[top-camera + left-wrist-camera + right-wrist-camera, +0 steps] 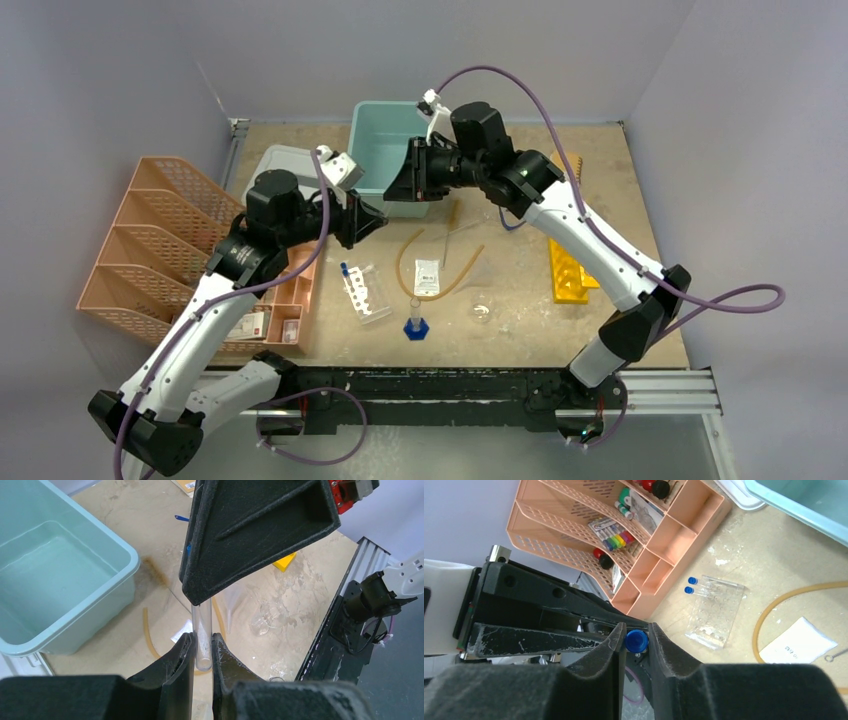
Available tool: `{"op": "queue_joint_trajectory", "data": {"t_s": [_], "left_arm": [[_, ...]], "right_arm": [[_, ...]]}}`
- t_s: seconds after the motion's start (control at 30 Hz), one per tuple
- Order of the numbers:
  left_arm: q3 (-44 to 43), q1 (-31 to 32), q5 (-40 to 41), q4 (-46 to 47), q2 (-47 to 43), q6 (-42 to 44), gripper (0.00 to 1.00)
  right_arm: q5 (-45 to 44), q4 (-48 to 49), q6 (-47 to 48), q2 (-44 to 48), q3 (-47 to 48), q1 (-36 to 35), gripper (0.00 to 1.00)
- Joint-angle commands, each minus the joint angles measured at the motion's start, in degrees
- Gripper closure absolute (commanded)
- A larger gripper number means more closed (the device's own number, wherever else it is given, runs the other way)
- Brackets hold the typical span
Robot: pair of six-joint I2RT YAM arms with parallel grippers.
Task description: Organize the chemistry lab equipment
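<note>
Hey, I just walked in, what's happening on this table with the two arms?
Both arms meet near the teal bin on one tube. The left gripper is shut on its clear body, and the right gripper is shut on its blue cap. I cannot tell if this is a handover or an uncapping. A rack with two more capped tubes, tubing, a packet and a cylinder sit on the table.

Blue-capped tube [636, 640], peach latticed trays [555, 550]

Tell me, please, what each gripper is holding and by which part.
Both hold one blue-capped tube: the right gripper pinches its blue cap, the left gripper grips its clear body near the closed end.
</note>
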State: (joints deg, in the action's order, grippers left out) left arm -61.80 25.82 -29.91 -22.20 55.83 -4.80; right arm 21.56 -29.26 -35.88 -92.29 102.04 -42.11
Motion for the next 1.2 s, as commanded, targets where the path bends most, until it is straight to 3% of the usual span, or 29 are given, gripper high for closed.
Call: {"op": "queue_joint_trajectory", "data": {"t_s": [0.0,0.13,0.27,0.37,0.5,0.63,0.93,1.07,1.17], "left_arm": [[-1.86,-0.07,-1.66,1.28,-0.84,1.85,1.0],[-1.85,-0.07,0.11,1.29,-0.49,-0.38,0.99],[-3.33,-0.07,9.31,-1.17,0.14,-5.11,0.58],[-4.07,-0.07,21.96,-3.06,-0.96,-9.75,0.49],[-6.58,-0.07,37.07,-7.32,-3.98,-14.2,0.47],[-8.33,-0.07,51.59,-9.85,-8.56,-20.73,0.45],[-25.69,-0.07,77.8,-29.91,-7.29,-32.8,0.43],[-39.24,-0.07,76.41,-39.05,-1.4,-33.9,0.42],[-41.86,-0.07,74.45,-40.47,-0.76,-33.39,0.42]], "right_arm": [[2.28,2.21,0.22,2.48,1.6,0.44,0.8],[1.84,2.04,1.05,2.68,1.28,0.48,0.89],[-2.01,2.66,3.75,3.11,0.65,0.5,0.91],[-9.75,4.21,7.58,3.78,-1.01,0.45,0.91],[-20.18,7.7,12.13,4.13,-4.95,-1.74,0.92],[-33.95,9.86,16.08,3.0,-7.19,-9.37,0.92],[-55.64,17.88,15.38,-1.63,-14.68,-25.85,0.92],[-61.22,19.87,14.03,-6.51,-15.52,-30.14,0.92],[-61.34,21.18,12.95,-9.35,-15.23,-31.87,0.92]]}}
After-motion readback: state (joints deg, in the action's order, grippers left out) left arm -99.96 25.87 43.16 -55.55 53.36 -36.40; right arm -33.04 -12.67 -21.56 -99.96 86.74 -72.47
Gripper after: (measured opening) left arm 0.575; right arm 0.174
